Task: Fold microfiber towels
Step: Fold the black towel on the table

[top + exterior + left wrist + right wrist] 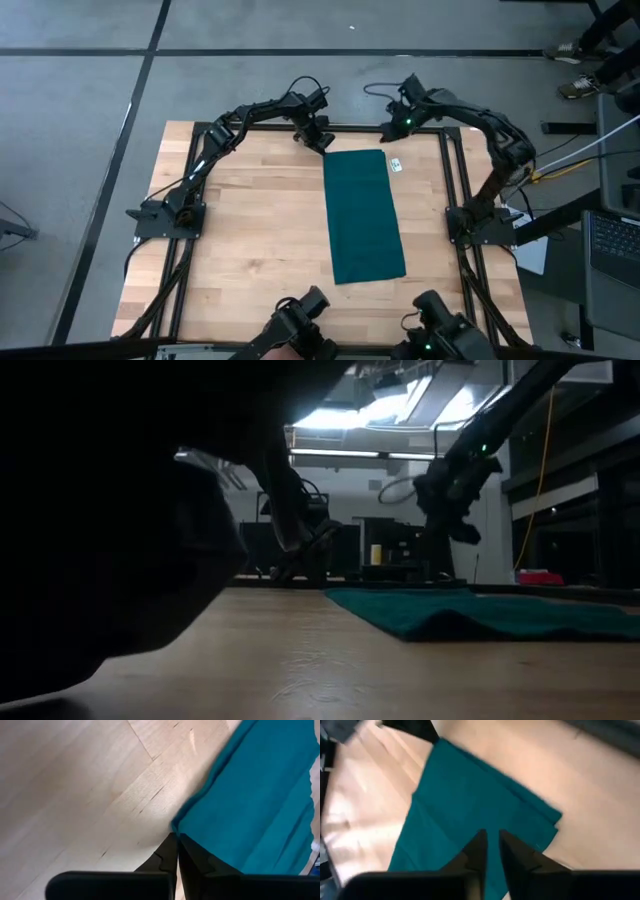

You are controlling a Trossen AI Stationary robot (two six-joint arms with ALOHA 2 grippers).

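Observation:
The dark teal towel (364, 215) lies flat on the wooden table, folded into a long strip that runs from near to far, with a small white tag (396, 165) at its right edge. My left gripper (321, 141) is shut and low at the towel's far left corner (175, 826). My right gripper (396, 125) hangs above the towel's far right corner, its fingers (490, 842) a narrow gap apart and empty. In the low view the right gripper (452, 500) is well above the table. My left gripper's shut fingertips (176, 845) come down slanting to the towel's far left corner (181, 829), which lies on the table. Whether they pinch the corner or only stand beside it, I cannot tell.
A black frame (450, 170) runs along the table's left, far and right sides, and carries both arm bases. Bare wood (260, 220) lies left of the towel. Two more dark arms (300, 325) reach in at the near edge.

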